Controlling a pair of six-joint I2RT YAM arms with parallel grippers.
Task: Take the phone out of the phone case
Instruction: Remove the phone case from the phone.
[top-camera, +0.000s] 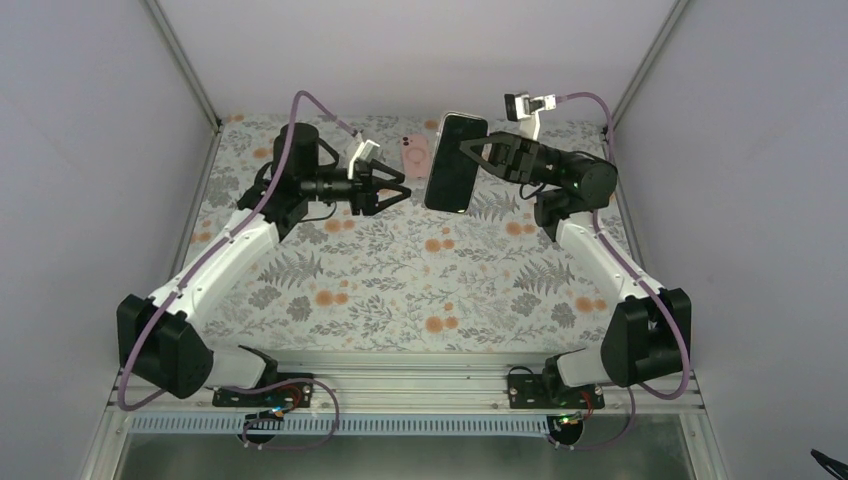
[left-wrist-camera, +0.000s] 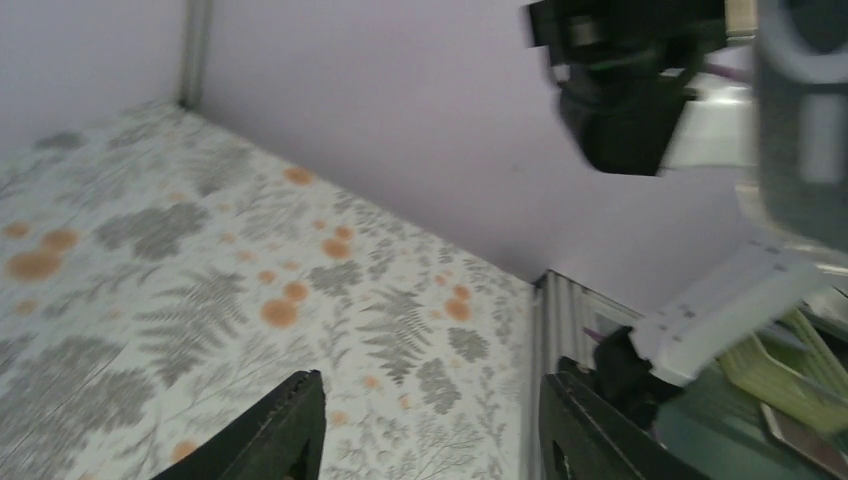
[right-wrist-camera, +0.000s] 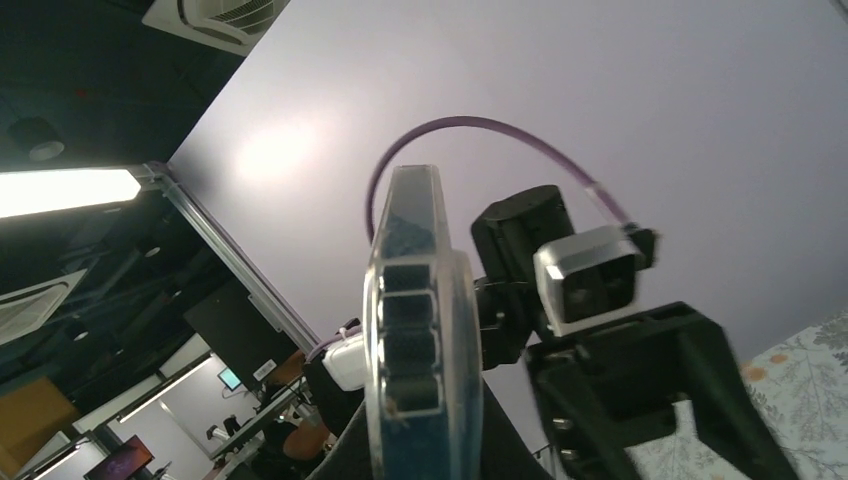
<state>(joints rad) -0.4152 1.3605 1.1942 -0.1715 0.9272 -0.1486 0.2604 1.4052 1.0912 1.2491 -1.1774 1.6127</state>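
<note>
My right gripper (top-camera: 468, 152) is shut on the phone (top-camera: 456, 161) and holds it upright in the air above the back of the table, dark screen towards the camera, with a pale rim round it. In the right wrist view the phone (right-wrist-camera: 420, 310) is edge-on between my fingers, with a clear rim. My left gripper (top-camera: 398, 191) is open and empty just left of the phone, pointing at it. In the left wrist view its fingers (left-wrist-camera: 290, 425) stand wide apart and the phone (left-wrist-camera: 805, 110) is a grey blur at the top right. A pink case (top-camera: 414, 151) lies flat behind.
The fern-patterned table cover (top-camera: 400, 290) spans the work area. Lilac walls and metal corner posts (top-camera: 185, 60) close in the back and sides. The left arm's wrist camera (right-wrist-camera: 590, 280) faces the right wrist view at close range.
</note>
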